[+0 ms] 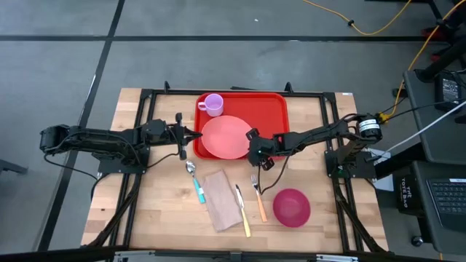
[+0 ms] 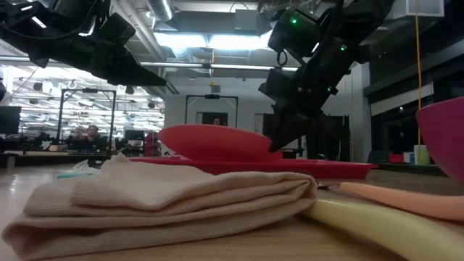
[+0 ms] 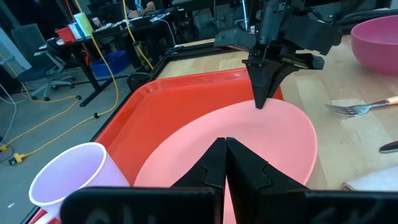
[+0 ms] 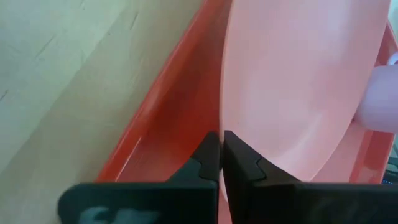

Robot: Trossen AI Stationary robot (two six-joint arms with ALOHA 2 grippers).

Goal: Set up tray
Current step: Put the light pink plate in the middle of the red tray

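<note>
From above, the red tray (image 1: pixel 244 109) sits at the table's far centre, holding a pink plate (image 1: pixel 226 137) and lilac cup (image 1: pixel 213 104). The left gripper (image 1: pixel 195 135) – fingers together, holding nothing – is at the plate's left rim; the right gripper (image 1: pixel 253 138), likewise closed, is holding its right rim.

Low view: the right gripper (image 2: pixel 275 145) tips down by the plate's edge.

Wrist views – closed fingertips over plate and tray rim; bare wood lies beside the tray.

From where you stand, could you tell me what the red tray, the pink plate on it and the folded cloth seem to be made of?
The tray looks like moulded plastic: glossy bright red, rounded corners, raised rim. The plate also seems plastic, smooth pink with a soft sheen. The folded cloth looks like a soft beige knit or woven fabric, matte, with visible ribbing and limp folds.
</note>
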